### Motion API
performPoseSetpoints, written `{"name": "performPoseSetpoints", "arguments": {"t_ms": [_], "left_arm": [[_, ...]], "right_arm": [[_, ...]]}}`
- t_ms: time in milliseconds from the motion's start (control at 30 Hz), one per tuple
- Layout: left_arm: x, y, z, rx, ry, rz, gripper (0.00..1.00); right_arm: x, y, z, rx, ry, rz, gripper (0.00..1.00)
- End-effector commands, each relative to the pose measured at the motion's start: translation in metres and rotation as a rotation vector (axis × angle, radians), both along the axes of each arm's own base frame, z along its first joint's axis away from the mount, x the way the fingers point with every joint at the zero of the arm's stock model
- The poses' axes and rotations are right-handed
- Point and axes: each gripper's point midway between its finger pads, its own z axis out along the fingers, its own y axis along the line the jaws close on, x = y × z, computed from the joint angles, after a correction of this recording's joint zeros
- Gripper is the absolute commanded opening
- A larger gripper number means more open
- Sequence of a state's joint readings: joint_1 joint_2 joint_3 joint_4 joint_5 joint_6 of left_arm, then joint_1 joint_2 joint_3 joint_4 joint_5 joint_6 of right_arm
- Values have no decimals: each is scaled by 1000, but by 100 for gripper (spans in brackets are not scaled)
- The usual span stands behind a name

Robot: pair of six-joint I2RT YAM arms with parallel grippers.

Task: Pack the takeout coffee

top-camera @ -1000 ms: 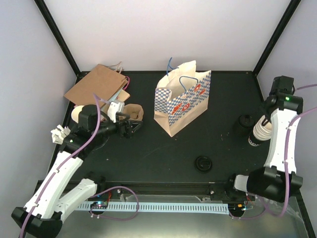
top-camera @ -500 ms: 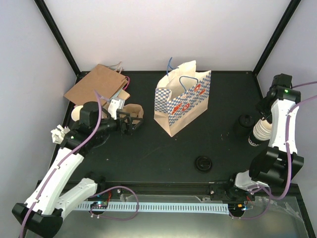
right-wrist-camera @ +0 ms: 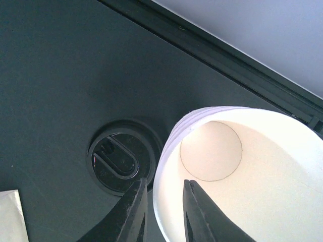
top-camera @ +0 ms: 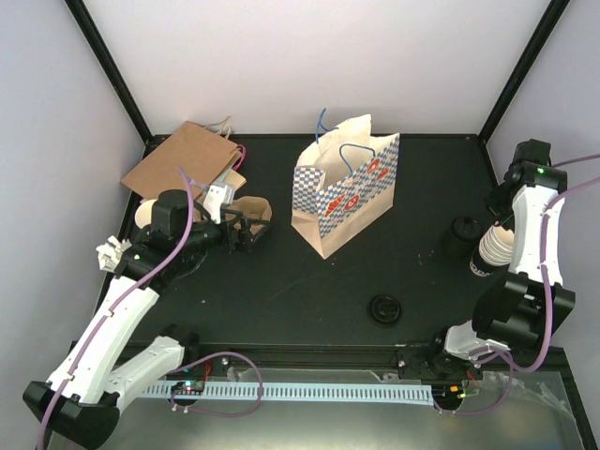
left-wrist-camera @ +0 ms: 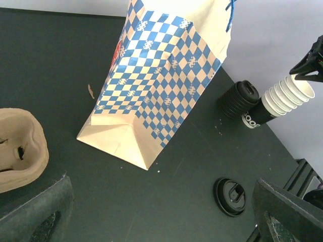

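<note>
At right table edge, just narrowed right gripper from wide to slim gap astride rim of top cup on cup stack, beside lid stack (cannot tell if clamped yet). Reads as cup pick starting; well apart from bag. Keeps left gripper spread wide near carrier.

Right gripper jaws narrowed around the rim of the top cup in the stack of cups, one finger inside, one outside. Right elbow pulled up closer to the stack. Left gripper shifted slightly back-left, nearer the cardboard cup tray.
</note>
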State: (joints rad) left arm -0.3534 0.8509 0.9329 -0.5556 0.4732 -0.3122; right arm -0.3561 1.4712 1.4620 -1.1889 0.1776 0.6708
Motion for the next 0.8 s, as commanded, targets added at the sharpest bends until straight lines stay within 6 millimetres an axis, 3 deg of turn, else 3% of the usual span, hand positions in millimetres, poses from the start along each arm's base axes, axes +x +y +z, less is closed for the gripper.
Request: {"name": "performPoseSetpoints", "arguments": {"t_ms": [0,567,767], "left_arm": [[1,4,17,13,-51,11,99],[-5,8,15,36,-69,9,99],[-6,9,16,39,-73,10,99]], "right_arm": [[-2,-6,9,-23,-20,-26,22],[-5,-5,-1,-20,-9,-29,22],[-12,-9,15,-58,-19,-53,1]]}}
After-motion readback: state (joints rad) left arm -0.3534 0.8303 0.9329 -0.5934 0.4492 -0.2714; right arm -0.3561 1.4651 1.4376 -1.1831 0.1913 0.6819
